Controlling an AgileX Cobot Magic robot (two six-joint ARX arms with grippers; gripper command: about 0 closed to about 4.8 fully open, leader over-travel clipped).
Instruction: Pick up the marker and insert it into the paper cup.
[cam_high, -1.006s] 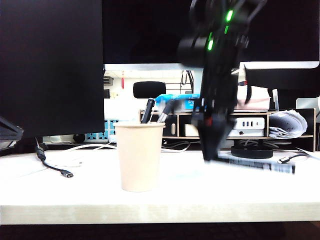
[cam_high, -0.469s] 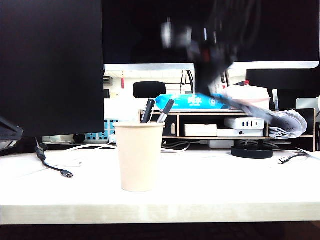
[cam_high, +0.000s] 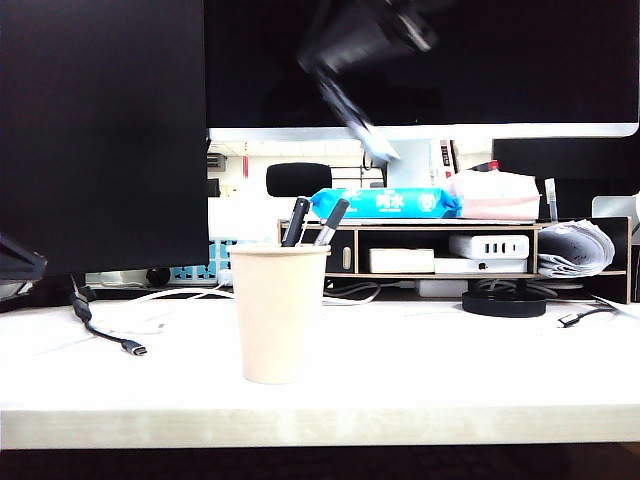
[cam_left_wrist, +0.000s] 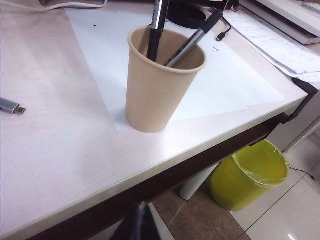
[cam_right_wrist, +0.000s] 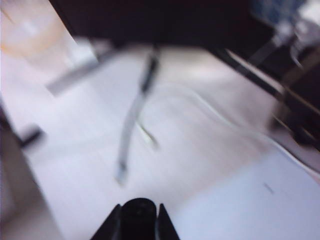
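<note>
The beige paper cup (cam_high: 278, 310) stands on the table's middle-left with two slim dark pens (cam_high: 314, 222) leaning in it. High above it and slightly right, my right gripper (cam_high: 335, 70) is a dark blur, shut on the black marker (cam_high: 362, 128), which slants down to the right with a pale end. In the right wrist view the marker's round black end (cam_right_wrist: 138, 217) sits between the fingers of the right gripper (cam_right_wrist: 138, 210), and the cup (cam_right_wrist: 25, 30) is a blur. My left gripper (cam_left_wrist: 142, 227) hangs shut off the table's front edge, left of the cup (cam_left_wrist: 160, 85).
A black monitor (cam_high: 100, 130) fills the left. A USB cable (cam_high: 110, 335) lies on the table left of the cup. A shelf (cam_high: 440, 250) with a blue wipes pack (cam_high: 385, 202) stands behind. The cup rests on a white sheet (cam_left_wrist: 220, 75). A yellow bin (cam_left_wrist: 250, 175) sits on the floor.
My right gripper lifted the marker off the table at the right and swung it up and left, to above the cup. The marker went from level to slanted. The left arm stayed still.
</note>
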